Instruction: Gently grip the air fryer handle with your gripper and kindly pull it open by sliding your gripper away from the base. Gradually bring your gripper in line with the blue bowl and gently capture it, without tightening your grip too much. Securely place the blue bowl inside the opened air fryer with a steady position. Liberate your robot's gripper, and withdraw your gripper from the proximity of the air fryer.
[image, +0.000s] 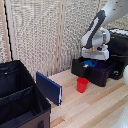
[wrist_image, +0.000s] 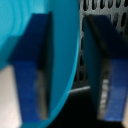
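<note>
Gripper (image: 93, 62) letting go of blue bowl (wrist_image: 30, 45) rim, fingers (wrist_image: 107, 75) either side, prob. just inside open air fryer (image: 95, 70) drawer. Red cup (image: 82, 84) at 7 o'clock. No readable writing.

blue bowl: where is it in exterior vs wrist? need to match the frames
Exterior view: the blue bowl shows as a small blue patch in the open drawer of the air fryer, right under the gripper.
Wrist view: the blue bowl fills most of the picture, its rim passing between the gripper's blue fingers.
Shared landmark: the gripper at the bowl's rim.
</note>
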